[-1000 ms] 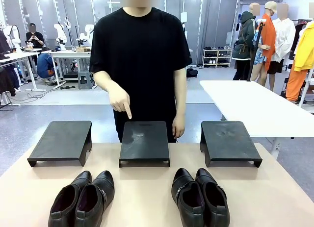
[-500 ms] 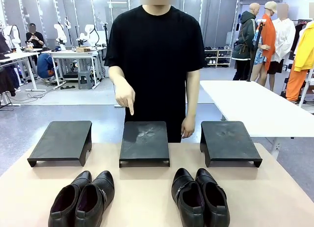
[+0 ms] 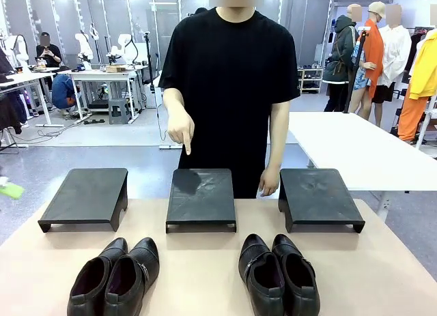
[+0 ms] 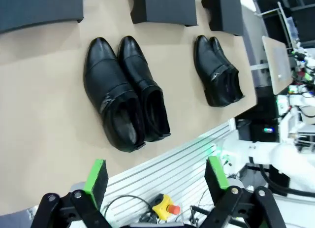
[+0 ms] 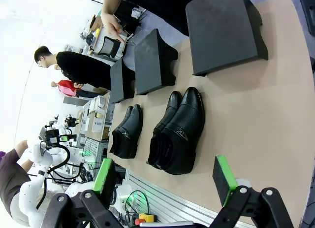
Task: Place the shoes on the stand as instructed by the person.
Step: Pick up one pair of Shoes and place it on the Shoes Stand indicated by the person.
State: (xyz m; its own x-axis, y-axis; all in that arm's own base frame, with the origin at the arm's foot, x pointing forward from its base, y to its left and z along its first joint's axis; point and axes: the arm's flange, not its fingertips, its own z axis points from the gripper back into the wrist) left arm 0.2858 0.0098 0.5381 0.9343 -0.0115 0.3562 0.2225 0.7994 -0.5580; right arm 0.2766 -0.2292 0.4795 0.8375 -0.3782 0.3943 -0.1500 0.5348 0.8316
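Black middle stand (image 3: 201, 196) | person's hand (image 3: 181, 128) pointing above | shoes (image 3: 115, 276) on table (image 3: 198, 275)

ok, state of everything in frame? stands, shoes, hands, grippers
left stand: bare
middle stand: bare, being pointed at
right stand: bare
left shoe pair: on the table, side by side, toes toward the stands
right shoe pair: on the table, side by side, not gripped
person's pointing hand: raised over the middle stand, index finger down
person's other hand: hanging loose
left gripper: open, empty
right gripper: open, empty
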